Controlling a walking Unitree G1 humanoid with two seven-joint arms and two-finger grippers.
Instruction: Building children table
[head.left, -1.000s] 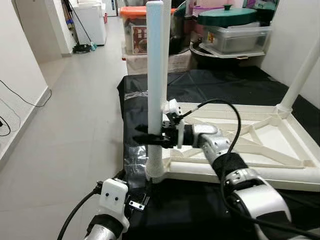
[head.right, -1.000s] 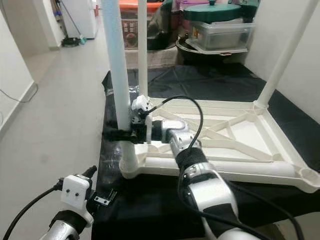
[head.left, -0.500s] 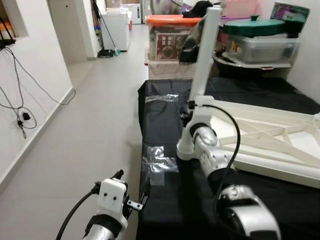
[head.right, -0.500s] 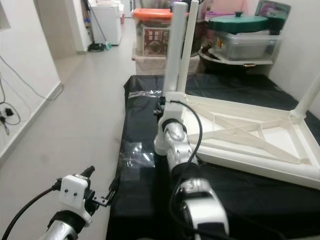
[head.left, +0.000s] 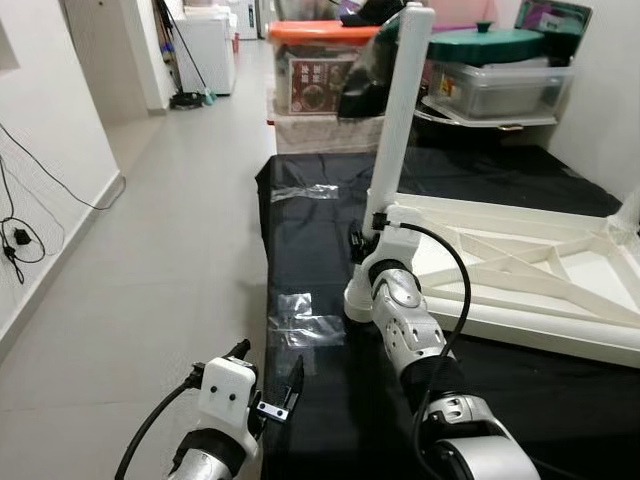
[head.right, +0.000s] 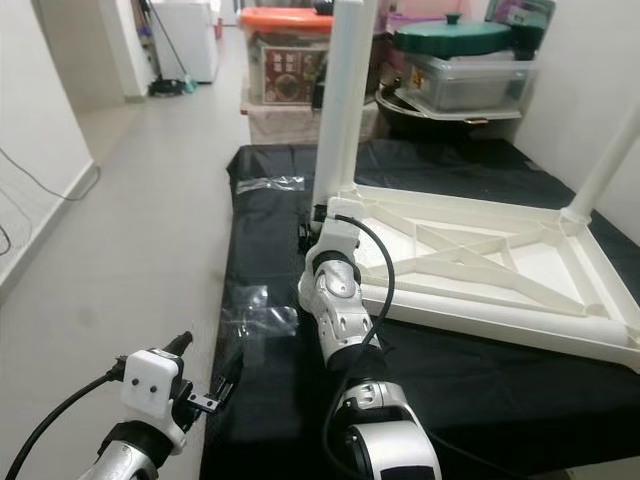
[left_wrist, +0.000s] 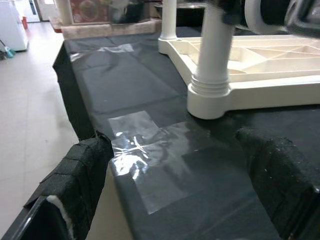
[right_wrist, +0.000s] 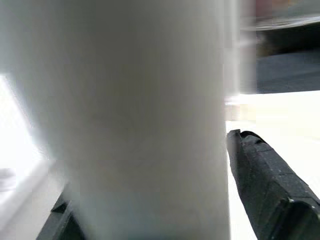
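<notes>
The left gripper (left_wrist: 165, 200), its two black padded fingers spread wide with nothing between them, hangs low at the near left edge of the black plastic-covered platform (head.left: 330, 230), beside a patch of clear tape (left_wrist: 145, 150). To its right stands the white round plastic table leg (head.left: 398, 120), upright in the corner socket (left_wrist: 212, 97) of the upturned white plastic children's table frame (head.right: 480, 270), which lies flat on the platform. The right gripper (right_wrist: 150, 165) is pressed up against this leg low down, just above the socket, one finger on each side of the tube; the leg lies between them, and they look closed on it, though the contact itself is blurred. Another white leg (head.right: 600, 160) rises at the frame's far right corner. Stacked storage boxes (head.left: 330, 70) stand behind.

The step in hand looks like seating this leg. Doing it well probably means keeping the tube plumb, turning it about its axis to screw it in, and letting the free left gripper steady the frame's rim so the corner does not slide on the slick sheet.
</notes>
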